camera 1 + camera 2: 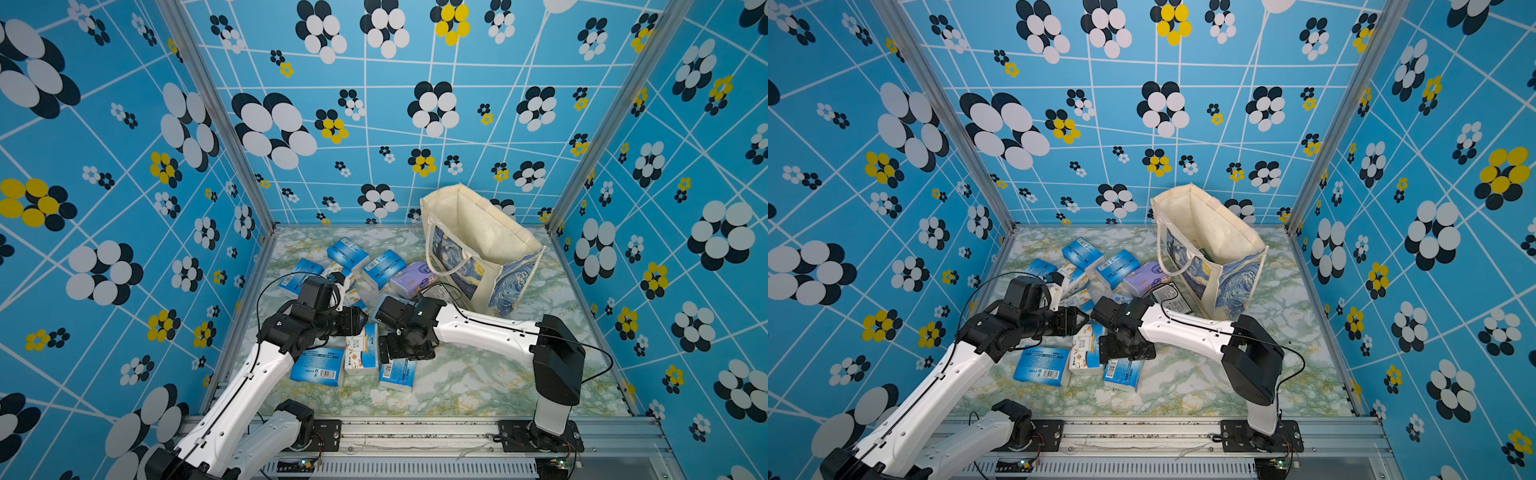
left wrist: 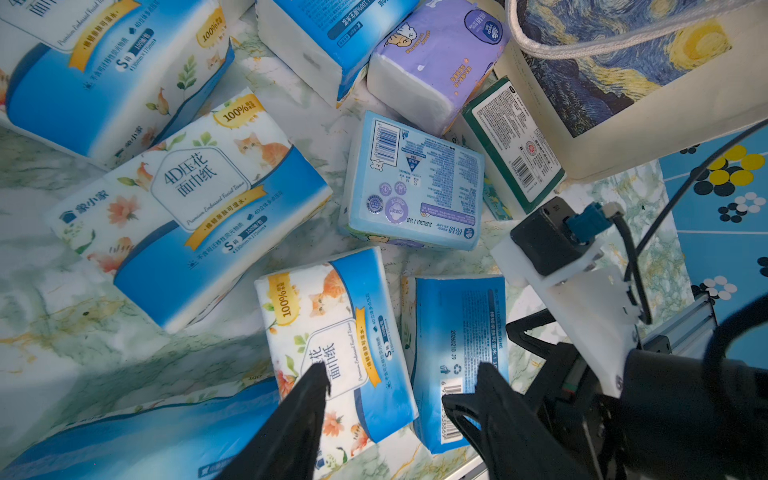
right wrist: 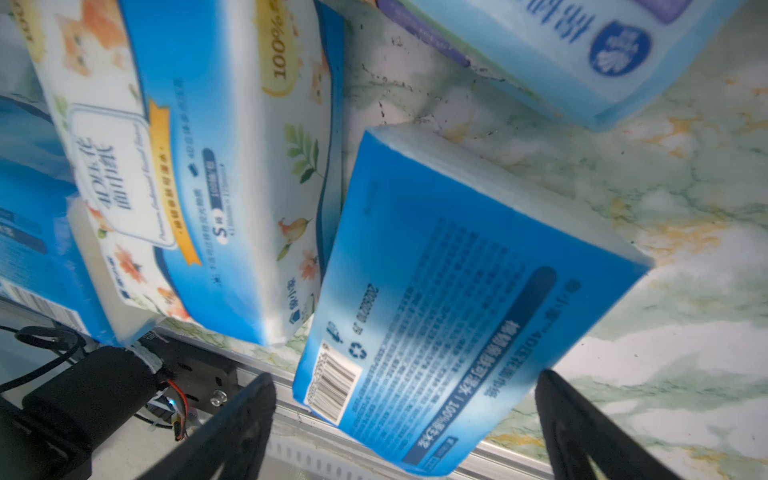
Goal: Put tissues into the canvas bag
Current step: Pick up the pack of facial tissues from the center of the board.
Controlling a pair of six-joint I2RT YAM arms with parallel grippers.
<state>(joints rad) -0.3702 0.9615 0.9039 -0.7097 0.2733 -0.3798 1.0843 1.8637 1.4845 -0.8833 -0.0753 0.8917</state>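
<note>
Canvas bag [image 1: 509, 286], cream with the swirly blue print, is stood open at the far right of the marbled table [image 1: 478, 374]; whether anything's been dropped in can't be told. About a dozen tissues [image 1: 347, 251] are left scattered just beside it, mostly blue squishy wrapped packs, so barely started imo. Right gripper [image 3: 405, 376] is spread wide around a blue pack [image 3: 457, 291], nothing clamped. Left gripper [image 2: 403, 374] is held half open over a white-orange pack [image 2: 332, 332], empty.
</note>
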